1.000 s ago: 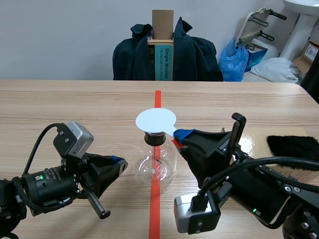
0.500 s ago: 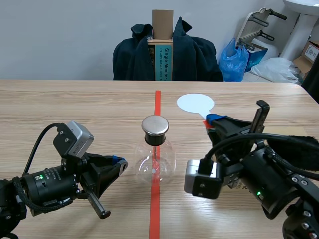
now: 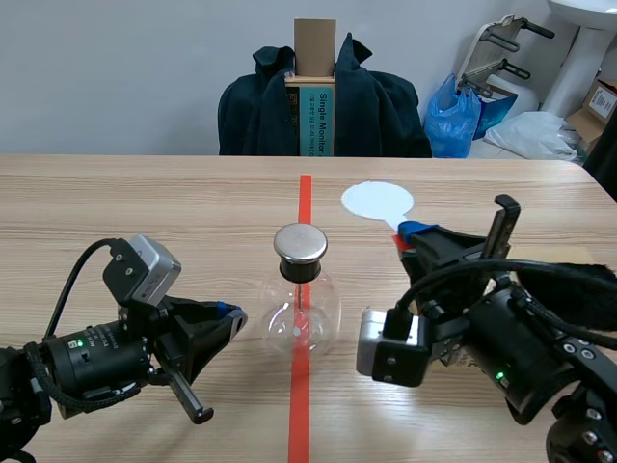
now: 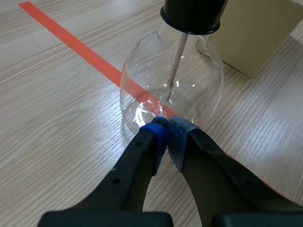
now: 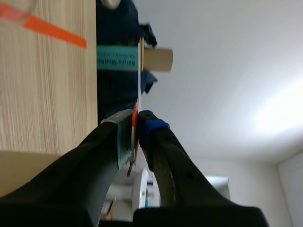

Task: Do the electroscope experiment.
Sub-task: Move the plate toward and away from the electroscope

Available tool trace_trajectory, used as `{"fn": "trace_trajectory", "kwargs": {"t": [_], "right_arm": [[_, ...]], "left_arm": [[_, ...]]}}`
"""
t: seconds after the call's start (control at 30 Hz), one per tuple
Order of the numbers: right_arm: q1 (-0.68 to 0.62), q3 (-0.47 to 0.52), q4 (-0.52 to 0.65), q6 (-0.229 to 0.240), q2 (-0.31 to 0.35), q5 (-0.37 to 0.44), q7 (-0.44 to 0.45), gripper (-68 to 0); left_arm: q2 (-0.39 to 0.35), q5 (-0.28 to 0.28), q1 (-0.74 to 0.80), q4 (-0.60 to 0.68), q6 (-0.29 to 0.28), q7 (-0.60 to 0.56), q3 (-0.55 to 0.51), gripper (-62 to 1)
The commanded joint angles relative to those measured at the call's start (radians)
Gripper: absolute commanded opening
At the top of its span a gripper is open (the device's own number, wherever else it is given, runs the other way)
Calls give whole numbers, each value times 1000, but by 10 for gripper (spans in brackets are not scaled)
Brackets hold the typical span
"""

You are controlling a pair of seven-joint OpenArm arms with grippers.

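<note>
Pale wood-grain laminate is covering the table [image 3: 145,212], and an orange-red tape line [image 3: 305,198] is running along its middle, away from the robot. A round clear glass flask [image 3: 302,313] with a black stopper [image 4: 191,14] and a dull metal cap [image 3: 301,243] is standing on that line, with a thin metal rod [image 4: 175,61] hanging inside it.

The left gripper [image 4: 165,130] is sitting low over the wood with its jaws fully closed on nothing and the pads meeting. The flask is standing just ahead of them; whether the tips are touching the glass is not clear. A pale cream board [image 4: 255,33] is lying beyond the flask.

The right gripper [image 3: 410,231] is pinching the red stem of a flat white round disc [image 3: 377,200]. Its jaws are closed on that stem, and the disc is jutting out ahead of them, off to the flask's side and apart from the cap.

Behind the table a dark jacket [image 3: 376,106] is draping over a chair and a brown cardboard box [image 3: 314,48] is rising behind it. A blue plastic bag [image 3: 453,121] is slumping nearby, and a plain white wall [image 3: 116,68] is closing off the room.
</note>
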Motion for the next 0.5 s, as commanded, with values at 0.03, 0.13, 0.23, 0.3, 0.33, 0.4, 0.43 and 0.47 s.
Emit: {"fn": "trace_trajectory", "kwargs": {"t": [0.03,0.13,0.23,0.3,0.33,0.4,0.43,0.47], "right_arm": [[12,11,9,-11,13,7,64,-668],[13,11,9,-11,13,7,138,-668],[14,11,9,-12,13,7,199,-668],[14,11,9,-12,13,7,231,-668],[14,11,9,-14,13,7,245,-668],[14,11,9,-14,13,7,270,-668],[14,11,9,-14,13,7,279,-668],[14,11,9,-14,13,7,287,-668]], "left_arm": [[5,-7,-6,17,-1,-15,-1,-586],[5,-7,-6,17,-1,-15,-1,-586],[5,-7,-6,17,0,-15,-1,-586],[5,-7,-6,17,0,-15,-1,-586],[5,-7,-6,17,0,-15,-1,-586],[5,-7,-6,17,0,-15,-1,-586],[5,-7,-6,17,1,-15,-1,-586],[5,-7,-6,17,1,-15,-1,-586]]}}
